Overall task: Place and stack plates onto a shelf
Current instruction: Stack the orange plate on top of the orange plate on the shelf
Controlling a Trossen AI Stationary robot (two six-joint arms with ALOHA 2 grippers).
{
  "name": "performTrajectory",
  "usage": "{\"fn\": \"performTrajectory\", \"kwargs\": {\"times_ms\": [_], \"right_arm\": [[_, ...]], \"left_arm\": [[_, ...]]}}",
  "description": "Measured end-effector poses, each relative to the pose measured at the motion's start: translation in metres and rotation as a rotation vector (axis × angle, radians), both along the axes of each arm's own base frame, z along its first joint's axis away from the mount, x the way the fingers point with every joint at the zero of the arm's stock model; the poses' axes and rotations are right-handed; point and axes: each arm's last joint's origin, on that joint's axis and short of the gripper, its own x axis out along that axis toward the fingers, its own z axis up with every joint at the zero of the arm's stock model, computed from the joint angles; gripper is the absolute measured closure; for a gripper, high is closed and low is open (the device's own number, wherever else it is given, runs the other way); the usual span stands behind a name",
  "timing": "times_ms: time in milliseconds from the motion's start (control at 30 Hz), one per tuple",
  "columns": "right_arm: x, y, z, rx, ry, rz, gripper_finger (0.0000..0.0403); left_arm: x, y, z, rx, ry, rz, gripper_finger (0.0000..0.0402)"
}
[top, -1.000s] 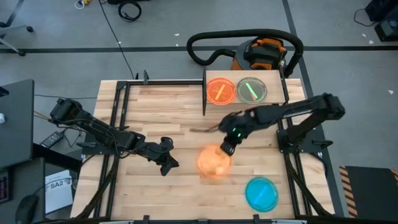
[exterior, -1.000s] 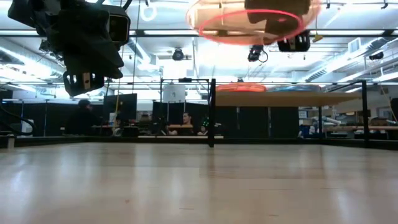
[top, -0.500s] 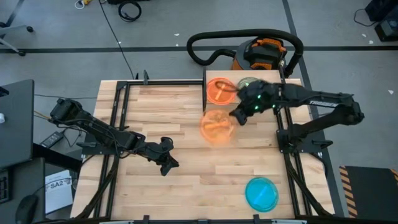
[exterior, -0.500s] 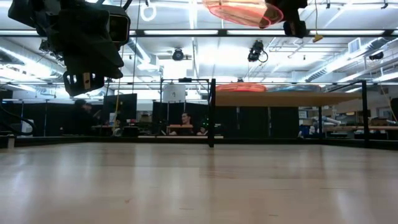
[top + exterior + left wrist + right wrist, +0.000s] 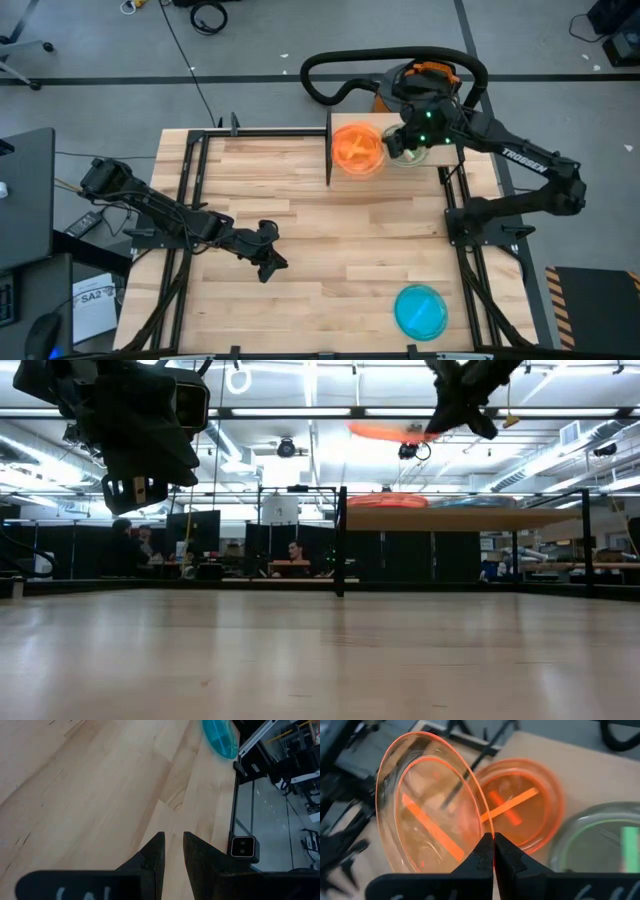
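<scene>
The right claw (image 5: 493,851) is pinched shut on the rim of an orange plate (image 5: 427,810), carrying it in the air above the shelf (image 5: 455,135) at the far right of the bench (image 5: 300,220). In the right wrist view the held plate hangs tilted, its face turned partly toward the second orange plate (image 5: 517,807) already lying flat on the shelf, with a green plate (image 5: 602,842) beside that one. The move ahead turns on this: the resting orange plate lies just below and beyond the held one, so the carried plate needs levelling and centring over it before release. The left claw (image 5: 173,851) hovers over the near bench with a narrow gap between its fingers, holding nothing. A blue plate (image 5: 420,310) waits near the front right edge, closer to the right arm.
</scene>
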Motion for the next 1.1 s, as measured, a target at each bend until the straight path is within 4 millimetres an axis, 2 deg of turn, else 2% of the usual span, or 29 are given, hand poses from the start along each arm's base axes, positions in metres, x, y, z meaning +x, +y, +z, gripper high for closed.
{"fn": "performTrajectory", "kwargs": {"times_ms": [267,533,833,1100], "right_arm": [[-0.006,-0.037,-0.014,0.051,0.041,-0.099,0.0398],[0.002,-0.064,-0.036,0.133,0.093,-0.135,0.0398],[0.012,-0.082,-0.054,0.178,0.122,-0.146,0.0398],[0.016,-0.087,-0.061,0.177,0.144,-0.130,0.0396]], "left_arm": [[0.000,0.000,0.000,0.000,0.000,0.000,0.0326],[0.000,0.000,0.000,0.000,0.000,0.000,0.0326],[0.000,0.000,0.000,0.000,0.000,0.000,0.0326],[0.000,0.000,0.000,0.000,0.000,0.000,0.0326]]}}
